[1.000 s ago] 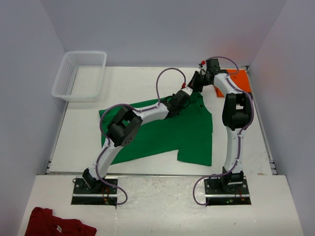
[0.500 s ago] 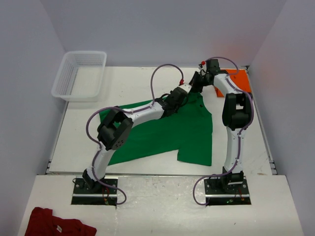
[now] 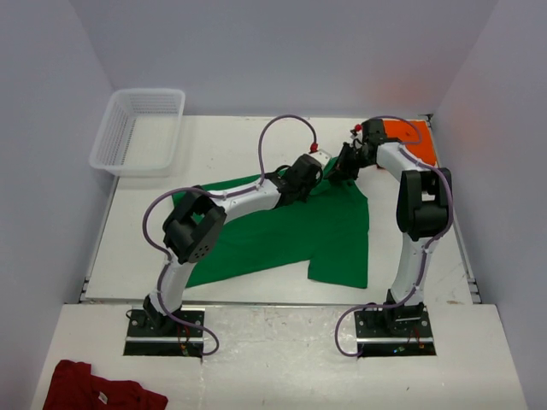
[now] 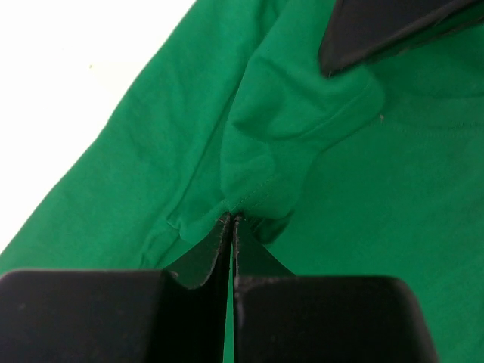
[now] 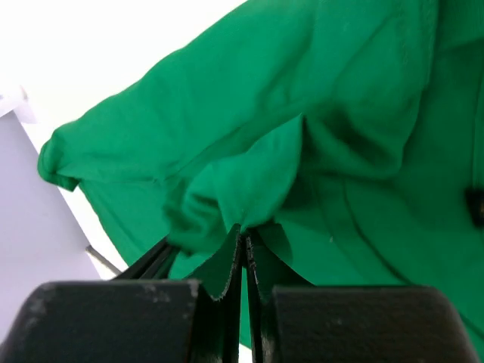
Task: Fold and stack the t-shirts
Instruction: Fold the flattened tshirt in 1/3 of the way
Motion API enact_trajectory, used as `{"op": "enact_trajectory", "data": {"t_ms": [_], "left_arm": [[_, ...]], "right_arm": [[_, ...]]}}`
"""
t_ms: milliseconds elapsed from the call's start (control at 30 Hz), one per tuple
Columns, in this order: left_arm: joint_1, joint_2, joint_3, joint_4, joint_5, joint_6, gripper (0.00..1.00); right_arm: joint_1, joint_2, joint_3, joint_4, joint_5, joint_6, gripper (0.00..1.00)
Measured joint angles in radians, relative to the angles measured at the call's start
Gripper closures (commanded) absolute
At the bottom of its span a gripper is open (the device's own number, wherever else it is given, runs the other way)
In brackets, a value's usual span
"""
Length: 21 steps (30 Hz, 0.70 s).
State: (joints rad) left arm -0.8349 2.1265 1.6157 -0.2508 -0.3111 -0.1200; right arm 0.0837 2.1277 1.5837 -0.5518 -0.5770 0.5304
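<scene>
The green t-shirt (image 3: 282, 231) lies spread on the white table, its far edge bunched near the two grippers. My left gripper (image 3: 306, 169) is shut on a pinch of green cloth (image 4: 249, 170) at the shirt's far edge. My right gripper (image 3: 344, 164) is shut on another fold of the same shirt (image 5: 249, 181), just to the right of the left one. The orange t-shirt (image 3: 414, 141) lies at the far right corner, partly hidden behind the right arm.
A white plastic basket (image 3: 139, 130) stands at the far left. A dark red garment (image 3: 98, 389) with a white tag lies on the near ledge at the left. Walls close in on both sides.
The right gripper has moved a little toward me with the green shirt's far edge. The right arm's elbow has swung to the right, uncovering more of the orange shirt.
</scene>
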Motion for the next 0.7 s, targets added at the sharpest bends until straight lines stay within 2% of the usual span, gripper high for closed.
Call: {"op": "enact_trajectory", "data": {"t_ms": [233,700], "left_arm": [[0.0,-0.001,-0.087,0.018,0.045,-0.004,1.0],[0.0,-0.047,-0.172,0.041,0.109,-0.009,1.0]], "right_arm": [[0.0,-0.16,-0.082,0.023,0.048,-0.008,1.0],[0.0,-0.192,-0.204,0.014,0.142,-0.019,1.0]]}}
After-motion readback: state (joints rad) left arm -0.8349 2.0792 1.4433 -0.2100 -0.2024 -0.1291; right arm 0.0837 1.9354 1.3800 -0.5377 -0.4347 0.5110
